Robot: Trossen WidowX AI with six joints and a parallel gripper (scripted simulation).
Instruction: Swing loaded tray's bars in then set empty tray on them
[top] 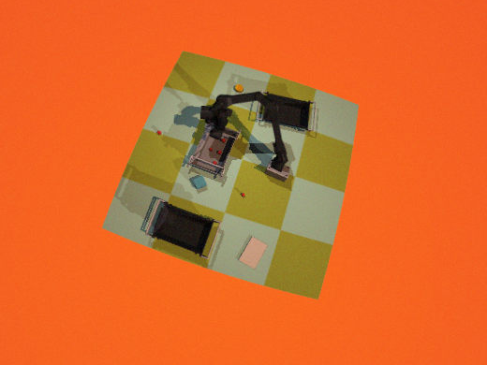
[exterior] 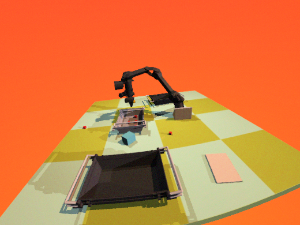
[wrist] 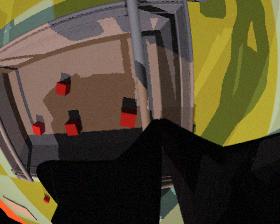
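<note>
The loaded tray (top: 228, 155) (exterior: 130, 128) stands mid-table with several red blocks (wrist: 63, 88) inside. Its far bar (wrist: 136, 45) runs across above the cavity, inside the end wall; whether it rests flat is unclear. Its near bar (exterior: 130, 126) (wrist: 13, 159) is out past the other end. My gripper (top: 215, 135) (exterior: 131, 105) (wrist: 159, 125) is shut and empty, above the far end beside the far bar. Two dark empty trays, both with bars out, lie apart: a front tray (top: 183, 230) (exterior: 124, 178) and a back tray (top: 286, 111) (exterior: 161, 99).
A teal cube (top: 199, 182) (exterior: 128, 138) sits close to the loaded tray's near end. Loose red blocks (top: 159, 133) (exterior: 170, 133) lie either side. A pink flat plate (top: 253, 252) (exterior: 223, 168) lies at front right, and an orange disc (top: 239, 88) at the back.
</note>
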